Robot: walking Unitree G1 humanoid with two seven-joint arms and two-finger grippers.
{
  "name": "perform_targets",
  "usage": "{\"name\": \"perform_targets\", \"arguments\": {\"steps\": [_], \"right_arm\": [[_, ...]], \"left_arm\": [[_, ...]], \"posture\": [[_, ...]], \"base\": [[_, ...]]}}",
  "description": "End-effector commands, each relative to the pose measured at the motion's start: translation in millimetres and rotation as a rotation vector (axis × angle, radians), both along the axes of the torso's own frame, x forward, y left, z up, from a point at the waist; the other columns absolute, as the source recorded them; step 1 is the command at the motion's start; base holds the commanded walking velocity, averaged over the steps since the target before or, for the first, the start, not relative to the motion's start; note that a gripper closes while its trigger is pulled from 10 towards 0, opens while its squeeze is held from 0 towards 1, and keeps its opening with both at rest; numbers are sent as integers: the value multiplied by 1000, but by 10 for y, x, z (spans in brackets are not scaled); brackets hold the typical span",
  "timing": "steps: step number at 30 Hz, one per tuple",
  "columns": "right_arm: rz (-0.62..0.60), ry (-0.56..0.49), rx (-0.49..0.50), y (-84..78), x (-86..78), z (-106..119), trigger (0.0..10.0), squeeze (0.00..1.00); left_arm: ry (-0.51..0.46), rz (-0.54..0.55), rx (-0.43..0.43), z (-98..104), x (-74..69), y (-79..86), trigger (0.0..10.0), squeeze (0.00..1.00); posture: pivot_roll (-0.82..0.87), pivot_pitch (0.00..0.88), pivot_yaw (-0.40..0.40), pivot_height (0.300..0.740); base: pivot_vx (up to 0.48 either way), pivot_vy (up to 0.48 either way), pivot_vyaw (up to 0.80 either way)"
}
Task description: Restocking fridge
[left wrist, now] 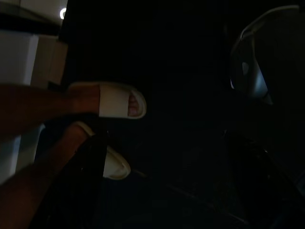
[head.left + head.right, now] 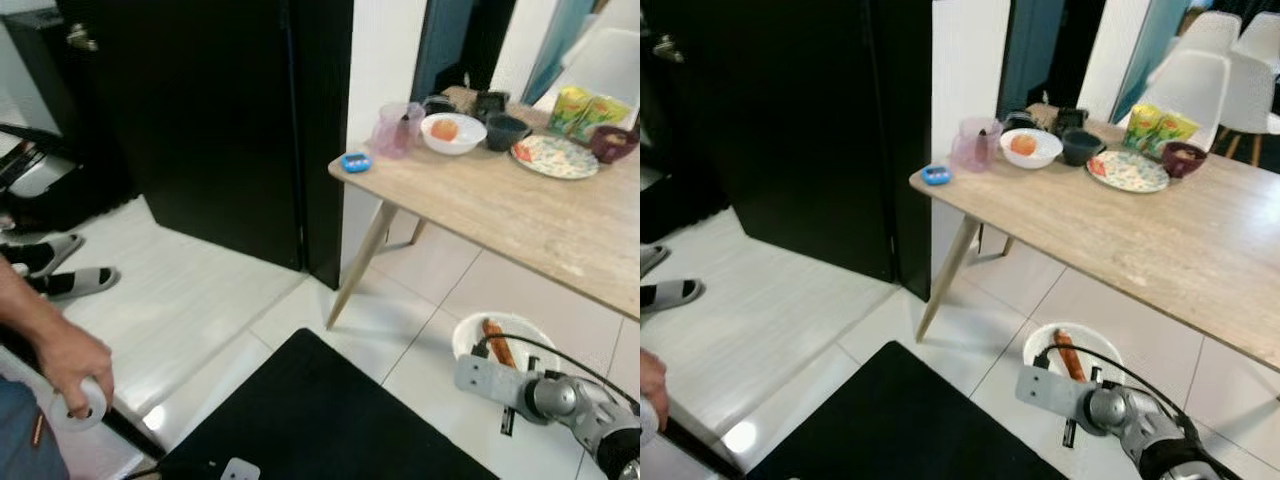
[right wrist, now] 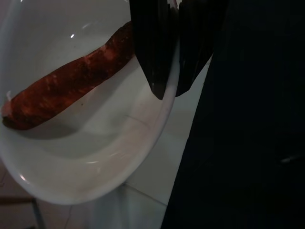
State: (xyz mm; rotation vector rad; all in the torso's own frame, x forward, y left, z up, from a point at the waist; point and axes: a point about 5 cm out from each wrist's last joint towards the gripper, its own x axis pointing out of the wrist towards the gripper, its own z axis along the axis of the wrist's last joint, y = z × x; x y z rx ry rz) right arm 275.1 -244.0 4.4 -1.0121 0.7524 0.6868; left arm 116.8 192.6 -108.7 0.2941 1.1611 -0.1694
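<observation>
Right gripper [image 3: 169,81], fingers clenched on the rim of a white bowl [image 3: 95,181]. Holds a carrot [image 3: 66,86]. Beyond, a bench [image 2: 520,220] with dishes.

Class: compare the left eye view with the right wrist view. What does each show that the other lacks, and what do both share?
Left eye view alone: the wooden table carrying a white bowl with an orange fruit, a patterned plate and a pink jug, plus a person's hand.

Right wrist view alone: the right gripper pinching the bowl's rim.

Shared: the white bowl holding a carrot.
</observation>
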Motion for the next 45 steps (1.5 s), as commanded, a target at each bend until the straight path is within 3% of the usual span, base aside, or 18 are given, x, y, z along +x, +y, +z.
{"name": "perform_targets", "arguments": {"steps": [1, 9, 18, 22, 39, 45], "right_arm": [[-72, 38, -1, -64, -139, -131, 10000, 0], [-165, 84, -9, -84, -388, -369, 10000, 0], [-210, 106, -19, -113, -510, -460, 10000, 0], [-218, 114, -22, -111, -546, -488, 10000, 0], [-246, 132, -16, -71, -641, -569, 10000, 0], [-247, 135, -16, -55, -659, -587, 10000, 0]], "left_arm": [[40, -41, -28, -44, -101, -135, 10000, 0], [54, -59, -27, -47, -109, -133, 10000, 0], [56, -49, -38, -47, -109, -133, 10000, 0], [55, -41, -37, -47, -110, -131, 10000, 0], [42, -31, -54, -41, -94, -134, 10000, 0], [52, -52, -59, -42, -94, -140, 10000, 0]], "posture": [[28, 0, -41, 740], [26, 0, -38, 740], [21, 0, -35, 740], [21, 0, -35, 740], [19, 0, -36, 740], [18, 0, -36, 740]], "base": [[0, 0, 0], [0, -90, 0], [0, -451, 0], [0, -461, 0], [0, 0, 0], [0, -471, 0]]}}
